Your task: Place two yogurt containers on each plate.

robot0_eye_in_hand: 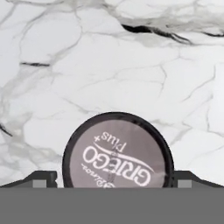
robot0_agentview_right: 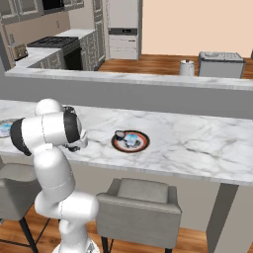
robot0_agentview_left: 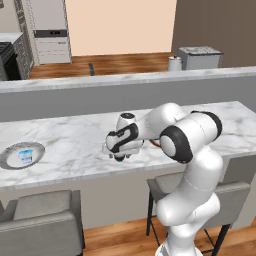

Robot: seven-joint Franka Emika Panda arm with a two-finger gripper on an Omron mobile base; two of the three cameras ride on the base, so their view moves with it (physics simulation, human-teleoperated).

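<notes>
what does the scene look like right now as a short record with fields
gripper: gripper open, over the counter, fingers on either side of the dark yogurt cup
dark yogurt cup: dark yogurt cup upright on the marble counter, dark lid up
silver plate: silver plate at the counter's left, one blue and white cup on it
red-rimmed plate: red-rimmed plate holds one dark cup and one blue and white cup

Hand view: the dark round yogurt cup (robot0_eye_in_hand: 117,151) is cut off at the bottom, its lower lid and lettering lost. Left base view: the arm hides most of the reddish-rimmed plate (robot0_agentview_left: 154,142); the hand (robot0_agentview_left: 119,156) covers whatever lies beneath it on the bench (robot0_agentview_left: 70,145). Right base view: the silver-grey plate (robot0_agentview_right: 4,127) is cut by the left edge and partly hidden behind the arm; the cups on the reddish plate are too small to read.
</notes>
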